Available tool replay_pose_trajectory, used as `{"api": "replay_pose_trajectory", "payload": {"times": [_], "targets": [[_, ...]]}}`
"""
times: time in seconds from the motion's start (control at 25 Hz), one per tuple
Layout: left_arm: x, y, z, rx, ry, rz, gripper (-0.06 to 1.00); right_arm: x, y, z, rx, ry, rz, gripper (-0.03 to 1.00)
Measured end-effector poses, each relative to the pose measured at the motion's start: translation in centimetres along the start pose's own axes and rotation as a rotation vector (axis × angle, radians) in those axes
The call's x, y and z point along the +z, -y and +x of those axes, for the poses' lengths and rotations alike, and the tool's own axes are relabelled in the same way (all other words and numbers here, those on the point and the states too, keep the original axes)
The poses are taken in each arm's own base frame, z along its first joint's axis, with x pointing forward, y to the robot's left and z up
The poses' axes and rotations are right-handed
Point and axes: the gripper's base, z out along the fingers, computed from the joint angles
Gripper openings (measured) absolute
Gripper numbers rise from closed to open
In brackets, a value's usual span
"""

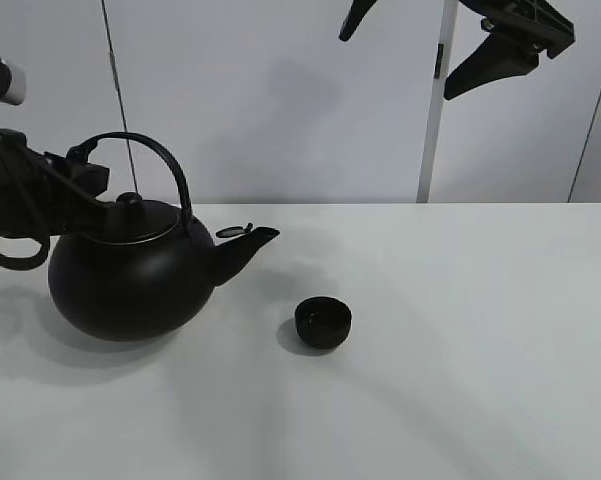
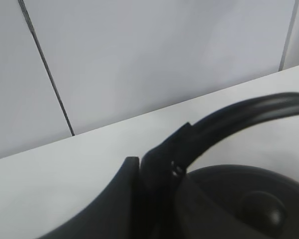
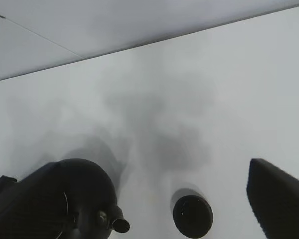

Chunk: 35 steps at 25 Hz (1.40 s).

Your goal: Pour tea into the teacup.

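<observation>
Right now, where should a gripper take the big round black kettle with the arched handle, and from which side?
Grip the kettle by its arched handle, low at the end away from the spout, coming from that side. The body looks too wide for jaws; the handle stands upright.

Kettle point(image 1: 130, 280) hangs just above the table point(image 1: 460, 350) from the left jaws; teacup point(image 1: 323, 322) near it, on the right jaws' side, well below them.

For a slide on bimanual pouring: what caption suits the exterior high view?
Left end effector at the handle of the kettle, spout toward the teacup; right end effector open, raised high.
</observation>
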Motion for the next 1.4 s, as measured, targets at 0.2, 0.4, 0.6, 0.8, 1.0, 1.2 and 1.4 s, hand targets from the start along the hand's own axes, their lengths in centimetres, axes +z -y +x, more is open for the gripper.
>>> {"api": "replay_pose_trajectory", "payload": {"times": [0.2, 0.4, 0.6, 0.8, 1.0, 1.2, 1.4], "targets": [[-0.8, 0.1, 0.8, 0.004, -0.012, 0.001, 0.10, 0.0, 0.0, 0.0, 0.000, 0.000, 0.000, 0.69], [-1.3, 0.3, 1.1, 0.017, -0.013, 0.019, 0.10, 0.0, 0.0, 0.0, 0.000, 0.000, 0.000, 0.69], [-1.5, 0.5, 1.2, 0.031, -0.013, 0.041, 0.10, 0.0, 0.0, 0.0, 0.000, 0.000, 0.000, 0.69], [-1.4, 0.6, 1.3, 0.043, -0.009, 0.060, 0.10, 0.0, 0.0, 0.0, 0.000, 0.000, 0.000, 0.69], [-0.9, 1.0, 2.8, 0.053, -0.052, 0.082, 0.10, 0.0, 0.0, 0.0, 0.000, 0.000, 0.000, 0.69], [-0.9, 1.1, 3.0, 0.056, -0.048, 0.088, 0.10, 0.0, 0.0, 0.0, 0.000, 0.000, 0.000, 0.69], [-0.7, 1.1, 3.2, 0.051, -0.036, 0.088, 0.10, 0.0, 0.0, 0.0, 0.000, 0.000, 0.000, 0.69]]}}
